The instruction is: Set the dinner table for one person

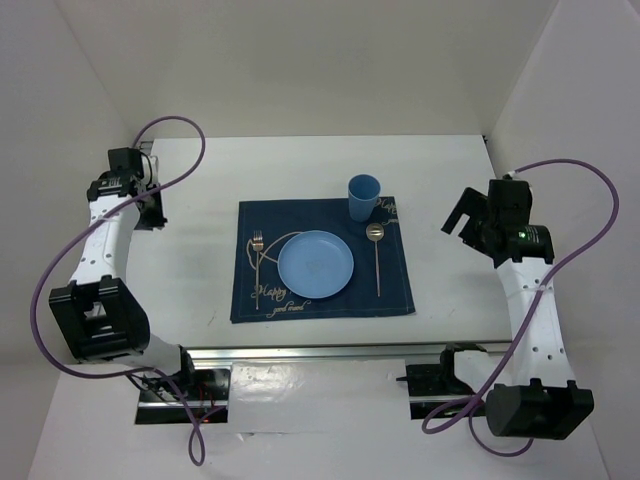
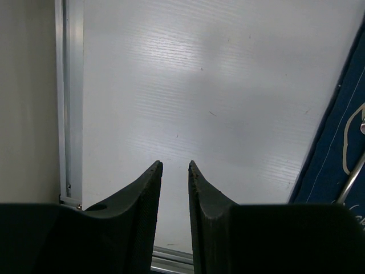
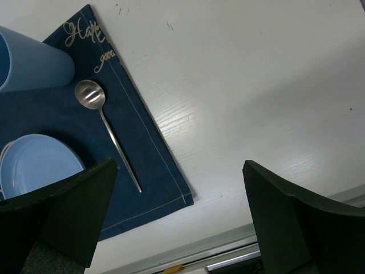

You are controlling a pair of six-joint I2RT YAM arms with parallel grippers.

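The white dinner table (image 1: 200, 190) holds a navy placemat (image 1: 396, 292) at its centre. On the mat lie a blue plate (image 1: 315, 265), a fork (image 1: 258, 250) to its left, a spoon (image 1: 376, 255) to its right and a blue cup (image 1: 364, 197) at the far right corner. My left gripper (image 1: 152, 208) hovers over bare table left of the mat; in the left wrist view (image 2: 174, 164) its jaws stand a narrow gap apart and empty. My right gripper (image 1: 462, 222) is right of the mat, wide open and empty (image 3: 180, 164).
A metal rail (image 1: 330, 350) runs along the table's near edge and shows in the right wrist view (image 3: 228, 245). White walls enclose the table at the back and sides. Purple cables loop off both arms. The spoon (image 3: 91, 94), plate (image 3: 34, 162) and cup (image 3: 28, 60) lie left of my right fingers.
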